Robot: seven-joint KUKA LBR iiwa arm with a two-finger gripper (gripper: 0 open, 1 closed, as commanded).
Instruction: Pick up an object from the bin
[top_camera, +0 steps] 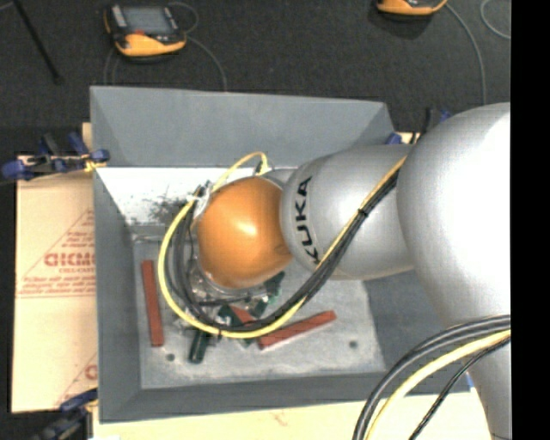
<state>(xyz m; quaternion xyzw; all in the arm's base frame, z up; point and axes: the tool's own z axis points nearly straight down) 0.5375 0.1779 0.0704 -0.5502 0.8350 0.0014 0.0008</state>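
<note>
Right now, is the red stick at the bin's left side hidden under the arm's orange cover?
No. The red stick lies in plain sight on the bin floor, left of the orange cover.

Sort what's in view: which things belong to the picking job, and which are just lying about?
Job: grey bin; arm, orange wrist cover low over the bin's middle; red stick and dark green piece beside it; second red stick at left.
Lying about: orange device and second orange device on the floor beyond the bin.

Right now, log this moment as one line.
tool: low in bin middle | nearest: dark green pieces, slanted red stick | left wall: second red stick | grasp: unclear
</note>
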